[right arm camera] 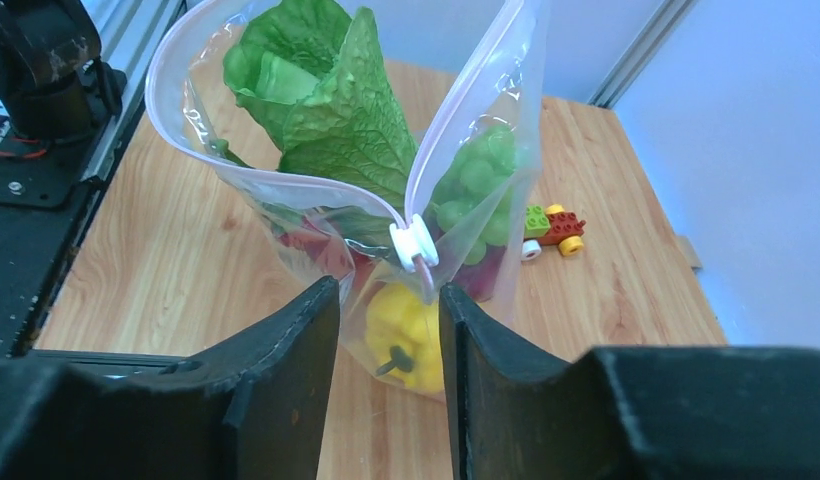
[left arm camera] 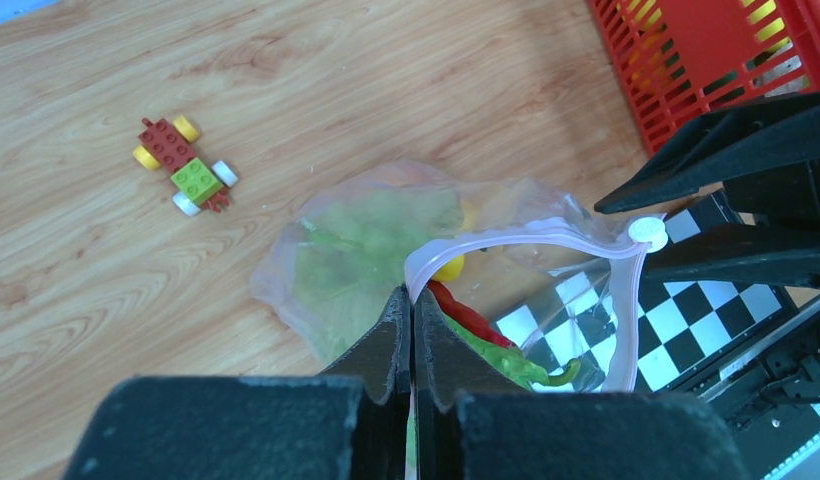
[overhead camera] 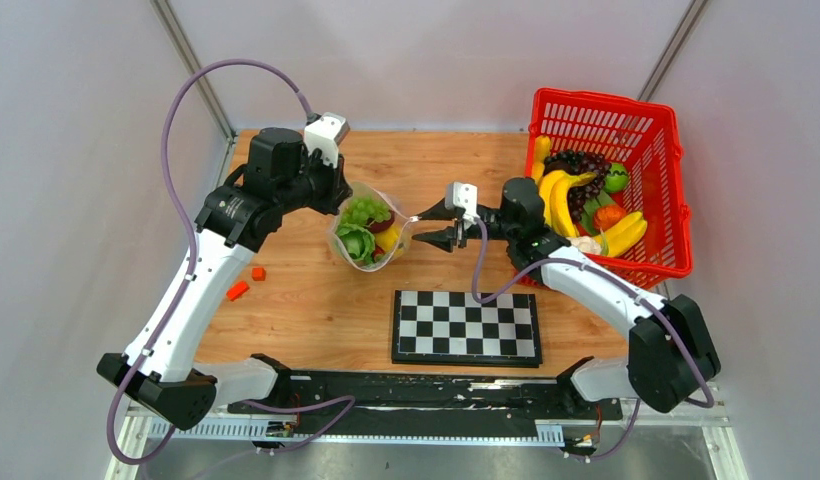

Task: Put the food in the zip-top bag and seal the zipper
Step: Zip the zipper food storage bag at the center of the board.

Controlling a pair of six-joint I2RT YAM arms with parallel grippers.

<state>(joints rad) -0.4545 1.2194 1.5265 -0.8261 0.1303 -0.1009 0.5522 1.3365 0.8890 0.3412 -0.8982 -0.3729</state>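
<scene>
Since the zip-top bag (right arm camera: 186, 120) is thin, limp film, it will sag wherever nothing holds it. The stiffer pink zipper (left arm camera: 506, 233) is the place to take hold, and I'd judge its small white slider (right arm camera: 413, 243) the part to pull.

It stands just left of the middle of the surface (overhead camera: 316, 310), mouth gaping, with lettuce (right arm camera: 326, 110), grapes (right arm camera: 476, 180) and a yellow piece (right arm camera: 406, 325) inside. These are light toys, but bulky enough to keep the lips apart.

The left gripper (left arm camera: 411, 310) has its jaws pressed together on the rim at the bag's 10 o'clock. The right gripper (right arm camera: 388, 290) has its jaws spread either side of the slider at 3 o'clock.

The lettuce rises close to the mouth and may foul the slider. The red basket (overhead camera: 606, 103) at 2 o'clock, the chessboard (overhead camera: 466, 325) at 5 o'clock and the toy-brick car (left arm camera: 184, 165) lie apart from the bag and block nothing
</scene>
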